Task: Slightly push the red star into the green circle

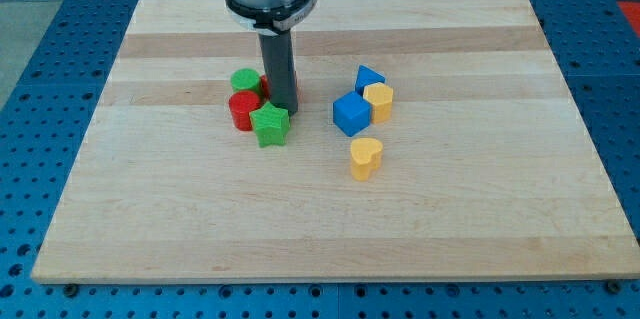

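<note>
The green circle (pixel 243 81) sits left of the board's middle. The red star (pixel 264 88) is mostly hidden behind my rod; only slivers of red show on either side of it, and it touches the green circle's right side. My tip (pixel 281 109) is down just in front of the red star, against the upper right of a green star (pixel 270 124). A second red block (pixel 242 111), its shape unclear, lies below the green circle and touches the green star's left side.
To the view's right is a cluster of a blue cube (pixel 351 114), a blue triangle-like block (pixel 369 78) and a yellow hexagon (pixel 379 102). A yellow heart (pixel 366 157) lies below them. All rest on the wooden board (pixel 470 219).
</note>
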Robot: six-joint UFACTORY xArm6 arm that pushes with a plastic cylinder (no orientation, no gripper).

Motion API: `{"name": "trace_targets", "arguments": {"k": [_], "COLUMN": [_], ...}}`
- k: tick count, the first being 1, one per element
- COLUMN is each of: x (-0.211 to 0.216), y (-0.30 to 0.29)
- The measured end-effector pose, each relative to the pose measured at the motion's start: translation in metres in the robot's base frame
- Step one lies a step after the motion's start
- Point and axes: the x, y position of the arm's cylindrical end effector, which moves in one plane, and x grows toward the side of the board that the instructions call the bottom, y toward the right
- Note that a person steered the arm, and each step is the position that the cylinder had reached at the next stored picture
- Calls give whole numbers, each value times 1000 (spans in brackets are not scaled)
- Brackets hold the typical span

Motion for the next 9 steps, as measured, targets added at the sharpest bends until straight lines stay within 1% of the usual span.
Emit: {"name": "trace_targets", "arguments": {"k": [1,2,3,4,5,6,7,9], "x": [0,-1,-18,-38,-32,-12,-2,-2], "y": [11,40,51,47,28,17,14,29]}}
